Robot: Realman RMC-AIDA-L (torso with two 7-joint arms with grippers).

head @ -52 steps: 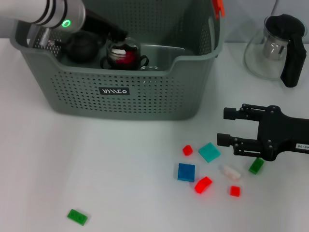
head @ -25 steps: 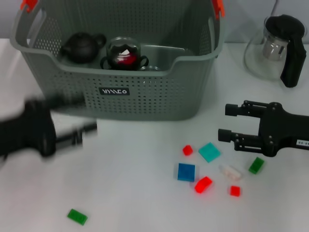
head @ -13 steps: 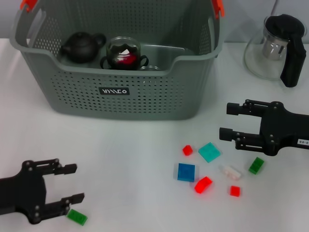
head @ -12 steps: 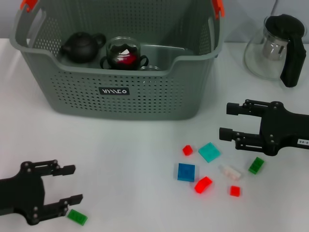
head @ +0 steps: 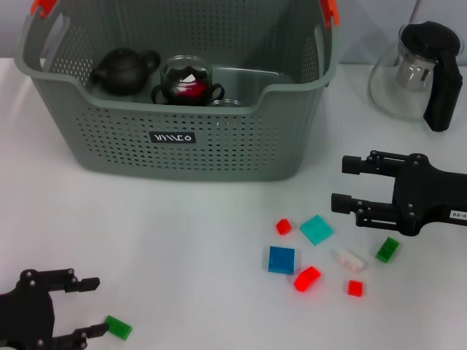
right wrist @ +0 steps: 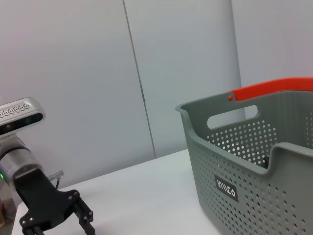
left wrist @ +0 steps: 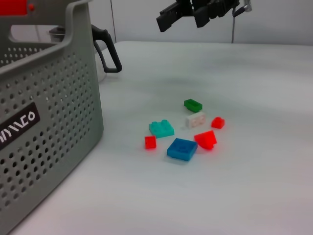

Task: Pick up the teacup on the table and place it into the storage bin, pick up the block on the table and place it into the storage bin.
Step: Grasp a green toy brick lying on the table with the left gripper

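Worktop [head: 197, 240], white. Bin [head: 190, 146], far left, holding a dark teapot [head: 124, 69] and a glass teacup [head: 186, 80]. Blocks [head: 281, 259] scattered near right; one green block [head: 117, 327] near left. Left end effector [head: 80, 310]: fingers spread, empty, just beside the green block. Right end effector [head: 344, 186]: spread, empty, above the scattered blocks.

Both grippers are matte black with two slim parallel fingers ending in blunt, squared-off tips. The right gripper [head: 343, 185] carries a small white label with dark print, too small to read. The left gripper [head: 91, 309] shows small pale screws and joins a silver-grey wrist, apparently with a green light.
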